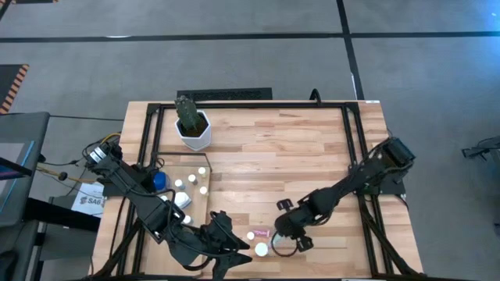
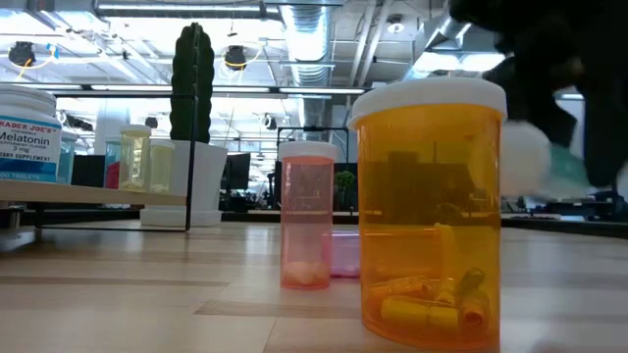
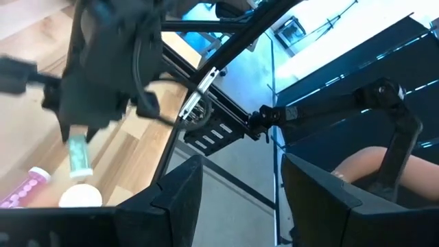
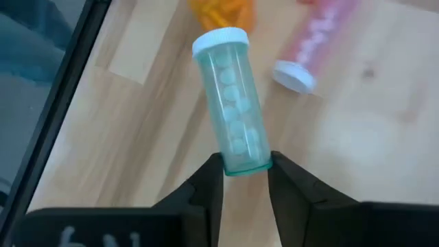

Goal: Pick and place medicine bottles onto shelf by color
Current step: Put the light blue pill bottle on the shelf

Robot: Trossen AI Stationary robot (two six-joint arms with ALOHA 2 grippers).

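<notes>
Since the green bottle (image 4: 233,103) is pinched only at its base by the right gripper (image 4: 245,180) fingers above the tabletop (image 4: 357,137) near the front edge, it is judged light, rigid, slick plastic; mid-body hold is safer. Left gripper (image 3: 236,192) fingers are held apart, empty.

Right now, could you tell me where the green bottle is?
The green bottle is between the fingers of the right gripper, near the table's front edge in the high view, beside the amber bottle and a pink bottle lying flat.

Green bottle (image 4: 233,110), white cap; amber bottle (image 2: 430,211); pink bottle (image 2: 307,216); dark fingers (image 4: 209,185).
</notes>
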